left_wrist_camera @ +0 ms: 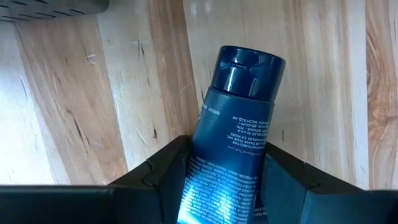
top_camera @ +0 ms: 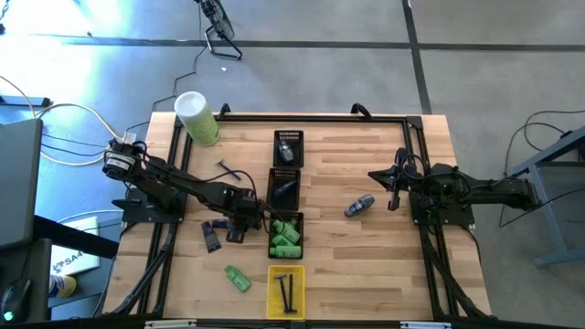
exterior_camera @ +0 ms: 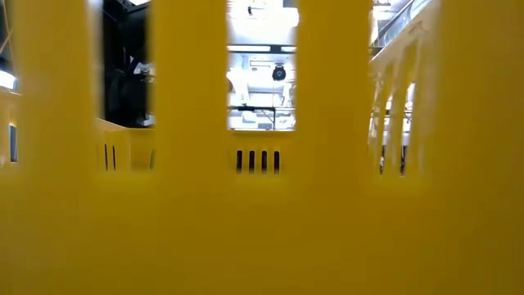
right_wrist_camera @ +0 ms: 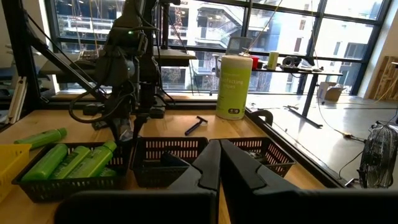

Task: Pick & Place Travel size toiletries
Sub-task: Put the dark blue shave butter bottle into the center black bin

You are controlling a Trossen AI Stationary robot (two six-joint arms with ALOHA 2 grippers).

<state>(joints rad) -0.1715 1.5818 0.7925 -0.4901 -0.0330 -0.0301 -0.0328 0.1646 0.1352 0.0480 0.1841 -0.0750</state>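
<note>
Now the left gripper [left_wrist_camera: 227, 186] has its dark fingers part open around a dark blue plastic tube with a glossy flip cap [left_wrist_camera: 233, 118], low over the wooden table [top_camera: 384, 265], just left of the row of trays. The grasp is still being made; next, probably, a swing toward the black mesh tray [top_camera: 284, 190] holding a similar dark item. The right gripper [right_wrist_camera: 219, 163] waits, fingers pressed together, near a grey-blue oval piece [top_camera: 358, 206].

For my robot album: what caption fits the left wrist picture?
Left pincer is about to close on a dark blue tube at the wooden table.
</note>
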